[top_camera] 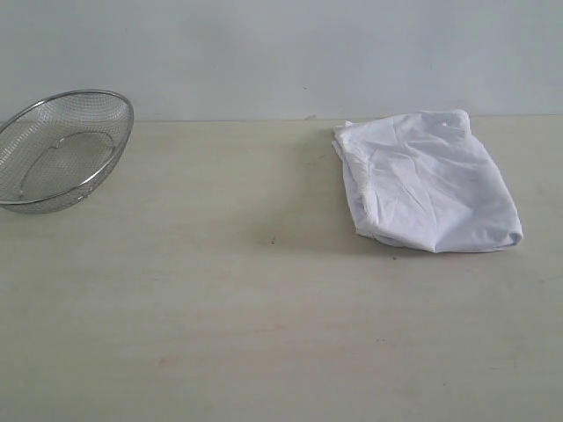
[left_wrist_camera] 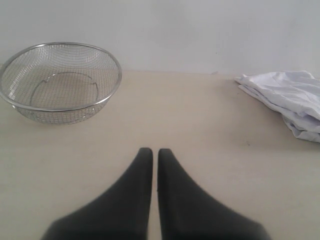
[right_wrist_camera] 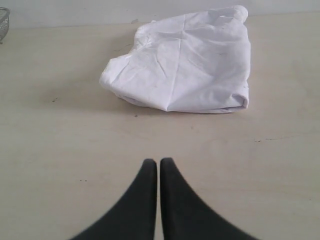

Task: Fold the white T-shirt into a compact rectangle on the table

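White T-shirt [top_camera: 427, 180], upper right, judged limp and light: pinch its layered edge; left tool [left_wrist_camera: 150, 152], right tool [right_wrist_camera: 158, 162] pressed together.

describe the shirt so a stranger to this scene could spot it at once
Start at the broad pale table. Toward its right rear lies the white T-shirt, a folded, wrinkled bundle. Its only neighbour, the wire-mesh basket at left, is shiny metal.
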Robot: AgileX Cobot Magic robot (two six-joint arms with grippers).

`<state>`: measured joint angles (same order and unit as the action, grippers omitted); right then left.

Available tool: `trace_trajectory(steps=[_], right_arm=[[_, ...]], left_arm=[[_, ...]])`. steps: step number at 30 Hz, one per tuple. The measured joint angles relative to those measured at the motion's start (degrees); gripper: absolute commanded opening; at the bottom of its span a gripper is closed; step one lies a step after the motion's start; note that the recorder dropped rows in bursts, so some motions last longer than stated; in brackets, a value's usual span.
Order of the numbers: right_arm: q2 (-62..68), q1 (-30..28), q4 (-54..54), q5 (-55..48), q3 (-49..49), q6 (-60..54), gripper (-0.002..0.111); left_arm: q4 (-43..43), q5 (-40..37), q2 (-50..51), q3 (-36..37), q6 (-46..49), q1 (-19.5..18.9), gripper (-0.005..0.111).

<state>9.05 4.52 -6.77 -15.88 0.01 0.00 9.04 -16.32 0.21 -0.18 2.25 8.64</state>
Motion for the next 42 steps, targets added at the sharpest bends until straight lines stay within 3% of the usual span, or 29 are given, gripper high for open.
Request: trace_trajectory(steps=[42], right_arm=[[-1.7,0.0,-0.6,-0.1,0.0,0.0,0.000]], left_arm=[[0.0,0.0,0.0,0.0,0.0,0.0,0.004]])
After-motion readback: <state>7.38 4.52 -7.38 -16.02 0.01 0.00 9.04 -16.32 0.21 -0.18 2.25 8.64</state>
